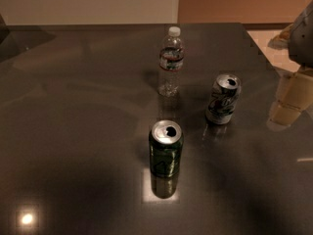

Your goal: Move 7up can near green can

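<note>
The 7up can (223,99), pale silver-white with green lettering and a small red mark, stands upright on the dark table (73,131), right of centre. The green can (166,153), dark green with an opened silver top, stands upright nearer the front, to the left of and below the 7up can, with a gap between them. My gripper (289,104) shows as cream-coloured parts at the right edge of the view, to the right of the 7up can and apart from it. It holds nothing that I can see.
A clear plastic water bottle (171,62) with a white cap stands upright behind both cans. The table's right edge runs diagonally past the gripper, with pale floor (266,40) beyond it. A wall stands behind the table's far edge.
</note>
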`<move>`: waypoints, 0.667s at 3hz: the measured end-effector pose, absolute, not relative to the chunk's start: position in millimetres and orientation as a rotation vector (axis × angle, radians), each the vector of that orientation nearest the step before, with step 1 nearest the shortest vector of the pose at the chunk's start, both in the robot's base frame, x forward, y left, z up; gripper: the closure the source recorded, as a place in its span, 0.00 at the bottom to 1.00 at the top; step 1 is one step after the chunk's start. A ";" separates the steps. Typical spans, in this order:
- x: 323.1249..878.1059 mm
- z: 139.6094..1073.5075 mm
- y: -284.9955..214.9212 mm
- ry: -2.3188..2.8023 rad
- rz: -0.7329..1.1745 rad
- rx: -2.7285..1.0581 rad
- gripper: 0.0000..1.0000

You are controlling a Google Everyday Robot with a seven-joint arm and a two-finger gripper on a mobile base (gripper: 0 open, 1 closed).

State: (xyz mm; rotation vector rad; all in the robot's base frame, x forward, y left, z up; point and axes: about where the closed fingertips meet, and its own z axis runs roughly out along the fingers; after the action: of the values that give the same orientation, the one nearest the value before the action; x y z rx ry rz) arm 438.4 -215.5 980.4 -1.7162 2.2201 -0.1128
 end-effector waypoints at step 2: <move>455.4 976.8 -218.7 2.212 -0.090 -1.690 0.00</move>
State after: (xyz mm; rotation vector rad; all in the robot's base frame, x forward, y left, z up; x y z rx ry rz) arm 455.4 -218.7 976.8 -1.6896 2.2124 -0.0900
